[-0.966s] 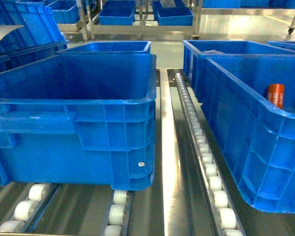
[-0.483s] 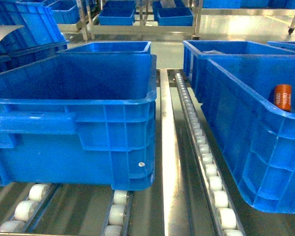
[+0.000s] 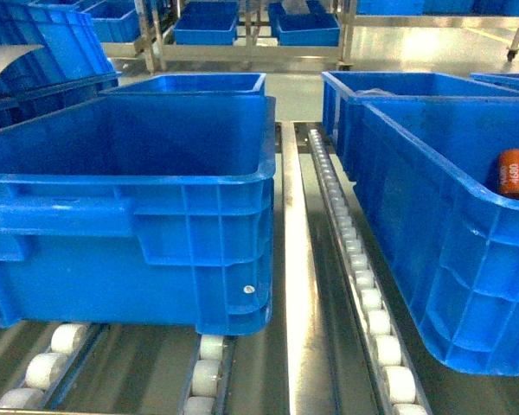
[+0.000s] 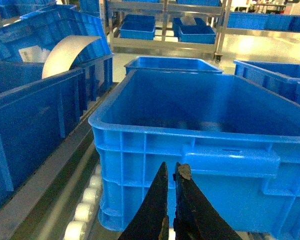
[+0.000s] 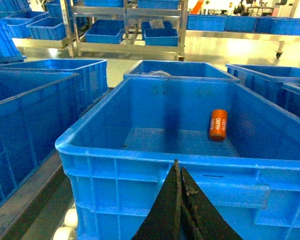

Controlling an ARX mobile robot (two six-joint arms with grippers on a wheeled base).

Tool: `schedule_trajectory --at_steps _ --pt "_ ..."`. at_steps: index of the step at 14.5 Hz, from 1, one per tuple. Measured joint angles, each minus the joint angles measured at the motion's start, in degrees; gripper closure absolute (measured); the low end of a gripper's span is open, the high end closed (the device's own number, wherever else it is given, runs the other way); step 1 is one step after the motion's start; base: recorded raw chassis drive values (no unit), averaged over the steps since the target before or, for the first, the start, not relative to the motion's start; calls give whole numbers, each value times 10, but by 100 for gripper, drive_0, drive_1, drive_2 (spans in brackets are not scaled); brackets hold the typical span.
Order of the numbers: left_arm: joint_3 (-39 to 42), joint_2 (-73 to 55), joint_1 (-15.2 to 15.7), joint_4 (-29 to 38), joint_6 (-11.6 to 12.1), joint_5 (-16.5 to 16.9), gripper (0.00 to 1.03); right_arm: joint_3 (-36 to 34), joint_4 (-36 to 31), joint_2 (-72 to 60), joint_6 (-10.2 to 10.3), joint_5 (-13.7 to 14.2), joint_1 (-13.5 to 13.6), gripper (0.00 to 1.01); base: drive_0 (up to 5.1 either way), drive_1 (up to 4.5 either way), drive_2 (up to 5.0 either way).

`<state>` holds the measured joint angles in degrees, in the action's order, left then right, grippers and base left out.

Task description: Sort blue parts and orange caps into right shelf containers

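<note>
One orange cap (image 3: 514,173) with pale print lies on its side inside the right-hand blue crate (image 3: 432,147), one of the right shelf containers. In the right wrist view the orange cap (image 5: 218,124) rests near the crate's far wall. My right gripper (image 5: 178,163) is shut and empty, just in front of that crate's near rim (image 5: 140,152). My left gripper (image 4: 171,166) is shut with nothing held, facing the near wall of the left crate (image 4: 190,131), whose inside looks bare. No blue parts are in view. Neither gripper shows in the head view.
Both crates stand on roller tracks (image 3: 355,251) with a metal rail (image 3: 290,259) between them. More blue crates (image 3: 190,82) stand behind. A wheeled rack (image 3: 242,47) with crates is at the back. Tilted crates with a curved grey sheet (image 4: 65,52) are at the left.
The orange cap has moved to the right inside the right crate. The crates and the view itself have stayed still.
</note>
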<state>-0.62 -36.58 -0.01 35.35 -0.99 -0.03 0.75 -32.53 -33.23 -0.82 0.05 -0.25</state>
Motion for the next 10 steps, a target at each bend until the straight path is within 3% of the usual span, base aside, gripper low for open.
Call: schedule_trajectory --at_steps 10 --pt "0 245 0 -232 0 0 101 0 215 222 0 0 0 100 4 407 -399"
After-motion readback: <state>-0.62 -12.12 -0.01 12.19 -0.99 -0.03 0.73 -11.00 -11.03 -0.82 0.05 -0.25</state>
